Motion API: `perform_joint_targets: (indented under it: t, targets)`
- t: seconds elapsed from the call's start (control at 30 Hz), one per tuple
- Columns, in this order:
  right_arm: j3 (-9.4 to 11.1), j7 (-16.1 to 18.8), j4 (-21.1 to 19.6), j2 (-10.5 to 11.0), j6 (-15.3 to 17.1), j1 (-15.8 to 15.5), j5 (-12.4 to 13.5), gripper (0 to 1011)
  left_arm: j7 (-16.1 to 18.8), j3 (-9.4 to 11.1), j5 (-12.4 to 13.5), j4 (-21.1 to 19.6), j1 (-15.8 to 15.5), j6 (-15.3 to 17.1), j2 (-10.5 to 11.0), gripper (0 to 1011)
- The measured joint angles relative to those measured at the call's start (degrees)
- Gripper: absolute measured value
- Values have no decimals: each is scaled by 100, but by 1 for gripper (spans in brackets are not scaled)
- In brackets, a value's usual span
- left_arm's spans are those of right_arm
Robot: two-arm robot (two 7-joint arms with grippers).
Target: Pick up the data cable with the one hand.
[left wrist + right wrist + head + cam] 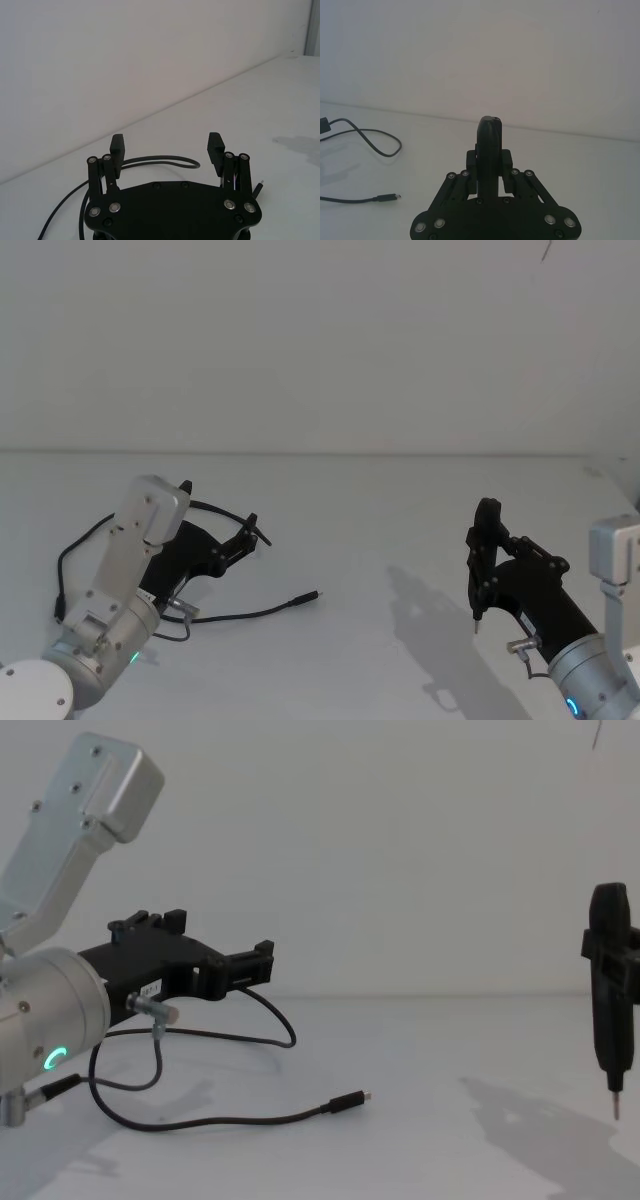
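Note:
The data cable (pixel 250 612) lies loosely curved on the white table, and its plug with a silver tip (pixel 312 596) points right. My left gripper (pixel 218 506) hovers open over the cable's rear loop, not touching it. In the left wrist view the loop (pixel 165 159) runs past the gap between the spread fingers of the left gripper (pixel 166 142). The chest view shows the left gripper (pixel 220 935) held above the cable (pixel 250 1120). My right gripper (pixel 487 515) holds a black pen-like tool at the right, well away from the cable (pixel 375 145).
A short robot wire with a silver connector (pixel 155 1010) hangs under the left wrist. The white table (pixel 380 500) runs back to a plain wall. The right arm casts a shadow (pixel 430 620) on the table.

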Motion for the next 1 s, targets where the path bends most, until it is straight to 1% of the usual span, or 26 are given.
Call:
perform_joint_targets:
  t: [0.27,0.43,0.57,0.6,0.67,0.7,0.83,1.0]
  targets:
    - [0,0,0,0,0,0,0,279,-90,1,-7,6,-18,1,28,1001]
    - [0,0,0,0,0,0,0,279,-344,9,-67,27,-71,17,119,1001]
    - [0,0,0,0,0,0,0,279,-601,16,-156,53,-116,23,208,1001]
    - [0,0,0,0,0,0,0,279,-726,17,-205,65,-132,25,244,1001]
    - [0,0,0,0,0,0,0,279,-823,17,-255,77,-147,26,281,1001]
    - [0,0,0,0,0,0,0,279,-968,17,-308,91,-160,28,320,1001]
    - [0,0,0,0,0,0,0,279,-1261,9,-446,130,-186,36,422,1001]
    - [0,0,0,0,0,0,0,279,-1822,-22,-721,224,-230,79,601,1001]
